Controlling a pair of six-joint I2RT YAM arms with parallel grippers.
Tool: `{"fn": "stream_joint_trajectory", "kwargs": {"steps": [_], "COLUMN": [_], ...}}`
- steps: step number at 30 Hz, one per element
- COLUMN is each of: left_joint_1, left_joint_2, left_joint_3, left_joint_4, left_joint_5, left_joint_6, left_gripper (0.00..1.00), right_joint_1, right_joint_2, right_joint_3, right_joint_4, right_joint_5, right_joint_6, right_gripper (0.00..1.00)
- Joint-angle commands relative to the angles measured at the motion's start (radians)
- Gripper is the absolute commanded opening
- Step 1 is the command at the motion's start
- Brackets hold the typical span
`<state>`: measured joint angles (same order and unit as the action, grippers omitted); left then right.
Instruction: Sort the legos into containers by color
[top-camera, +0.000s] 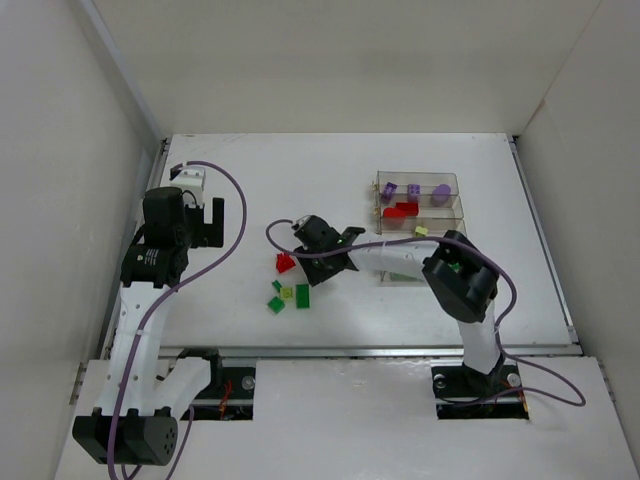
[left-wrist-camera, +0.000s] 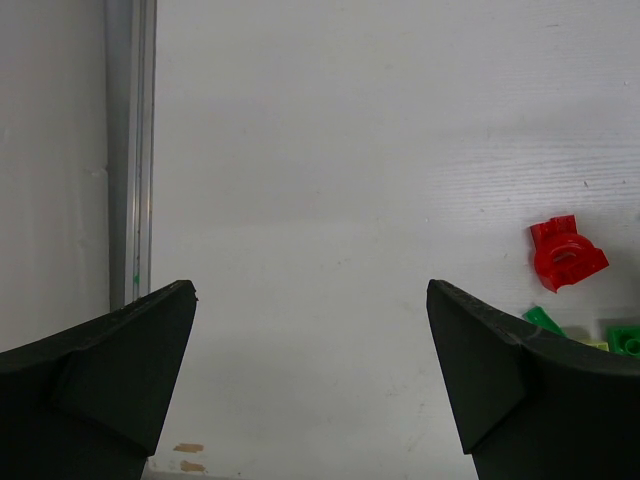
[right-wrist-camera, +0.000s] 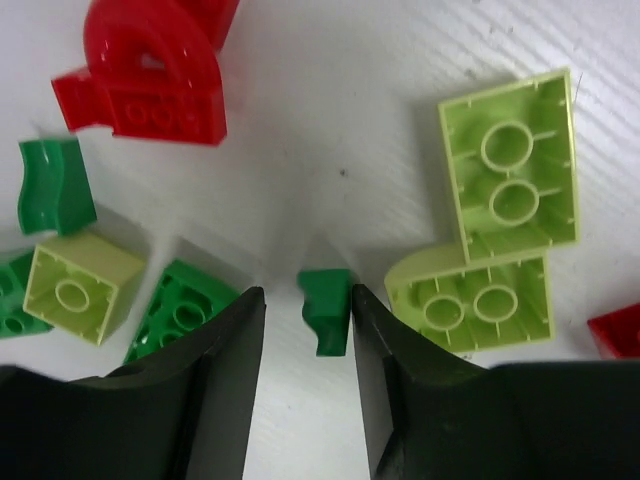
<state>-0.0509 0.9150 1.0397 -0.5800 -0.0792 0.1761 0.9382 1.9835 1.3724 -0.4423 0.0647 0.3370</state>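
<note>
My right gripper (right-wrist-camera: 308, 298) is low over the loose legos, jaws partly open around a tiny dark green brick (right-wrist-camera: 327, 300). The brick touches the right finger (right-wrist-camera: 385, 350), with a gap to the left finger. Around it lie a red brick (right-wrist-camera: 150, 70), two yellow-green bricks (right-wrist-camera: 510, 160), a small yellow-green cube (right-wrist-camera: 75, 285) and more dark green bricks (right-wrist-camera: 180, 310). In the top view this gripper (top-camera: 312, 255) sits beside the loose pile (top-camera: 287, 285). The containers (top-camera: 420, 215) hold purple (top-camera: 412, 190) and red (top-camera: 400, 210) bricks. My left gripper (top-camera: 203, 235) is open and empty.
The left wrist view shows my open left gripper (left-wrist-camera: 310, 290) above bare table, the red brick (left-wrist-camera: 565, 255) to its right and a metal rail (left-wrist-camera: 130, 150) at the table's left edge. White walls enclose the table. A white part of my left arm sits at the back left.
</note>
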Motion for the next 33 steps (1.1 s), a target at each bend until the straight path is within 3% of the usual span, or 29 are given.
{"fn": "stream_joint_trajectory", "kwargs": {"steps": [1, 4, 7, 11, 16, 22, 29, 33], "left_joint_1": [-0.004, -0.004, -0.004, -0.004, -0.004, -0.035, -0.254, -0.328], "left_joint_2": [-0.015, -0.015, -0.015, -0.015, -0.015, 0.007, 0.281, 0.389], "left_joint_3": [-0.007, -0.007, -0.007, -0.007, -0.017, -0.029, 0.063, 0.063], "left_joint_4": [0.029, 0.029, 0.029, 0.029, 0.029, 0.02, -0.087, -0.078], "left_joint_5": [0.009, 0.009, 0.009, 0.009, 0.085, 0.179, 0.127, 0.16], "left_joint_6": [-0.009, -0.009, -0.009, -0.009, 0.057, 0.246, 0.307, 0.307], "left_gripper": [1.0, 1.0, 1.0, 1.0, 1.0, 0.97, 0.94, 0.99], "right_joint_1": [0.005, 0.005, 0.005, 0.005, -0.004, -0.229, -0.47, -0.568], "right_joint_2": [0.046, 0.061, 0.061, 0.034, -0.228, -0.492, -0.637, -0.619], "right_joint_3": [0.066, 0.088, 0.088, 0.099, 0.045, -0.158, -0.386, -0.395], "right_joint_4": [0.014, -0.012, -0.012, -0.045, -0.055, -0.189, -0.217, -0.194], "right_joint_5": [0.044, 0.058, 0.069, 0.069, 0.148, 0.225, 0.257, 0.207], "right_joint_6": [-0.012, -0.012, -0.003, -0.003, 0.081, 0.162, 0.159, 0.134], "right_gripper": [0.45, 0.33, 0.28, 0.0, 0.0, 0.0, 0.0, 0.0]}}
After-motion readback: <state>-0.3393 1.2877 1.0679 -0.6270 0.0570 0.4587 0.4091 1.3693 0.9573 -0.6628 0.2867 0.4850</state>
